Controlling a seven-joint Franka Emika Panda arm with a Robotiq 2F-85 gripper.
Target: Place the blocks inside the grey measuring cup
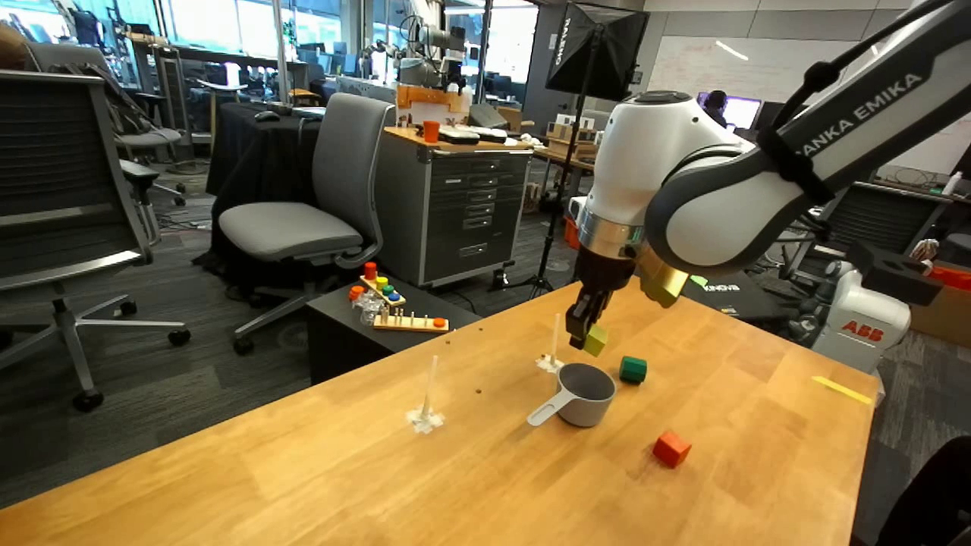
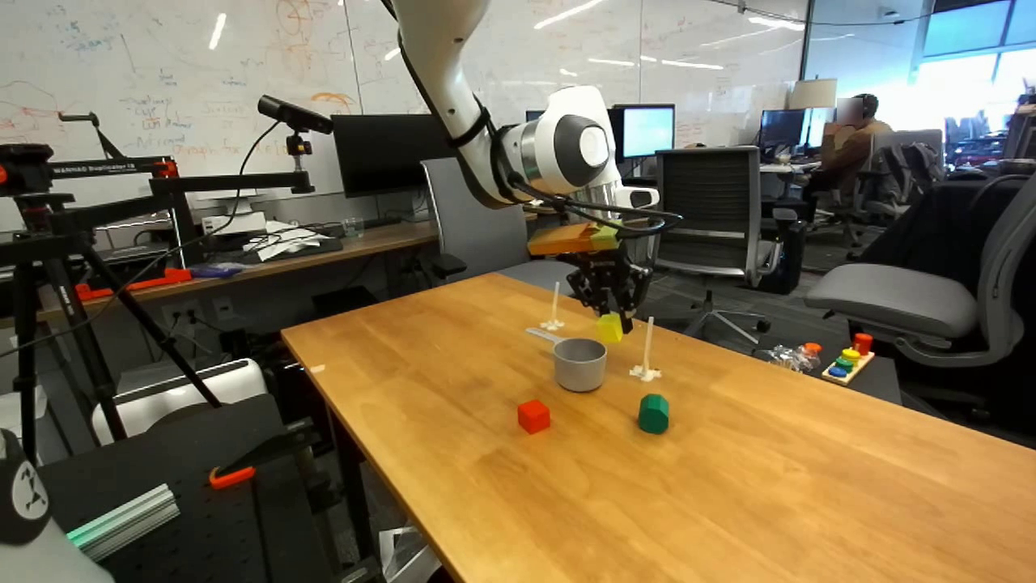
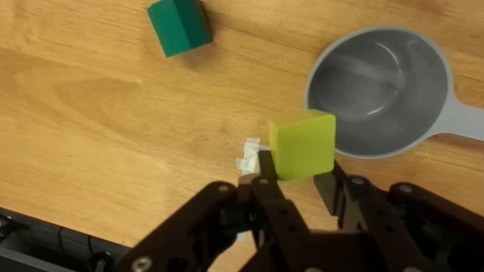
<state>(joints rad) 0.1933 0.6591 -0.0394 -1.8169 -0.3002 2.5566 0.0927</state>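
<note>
In an exterior view the red block (image 1: 671, 449) lies nearest, lower right of the frame, on the table (image 1: 265, 485). Next, right of centre, the cup (image 1: 584, 413) stands upright, its handle (image 1: 550, 407) pointing lower left; left of the handle a stick (image 1: 429, 390) rises from taped scraps. The green block (image 1: 633, 370) lies just beyond the cup. Behind the rim a second stick (image 1: 556, 341) stands close to the gripper (image 3: 298, 170), in the way on that side. The gripper is clamped on the yellow block (image 1: 596, 341), held above the table near the cup. Farther back come a pegboard (image 1: 402, 324) on a black stand (image 1: 341, 353), a chair (image 1: 292, 229), a cabinet (image 1: 478, 212) and, top right, a lamp (image 1: 595, 49).

The wrist view alone looks straight down to the cup's plain grey floor; the green block is upper left there, and the yellow block overlaps the rim. Only both exterior views show the red block. At the upper left of an exterior view, and in that view alone, sits a camera (image 2: 295, 114).
</note>
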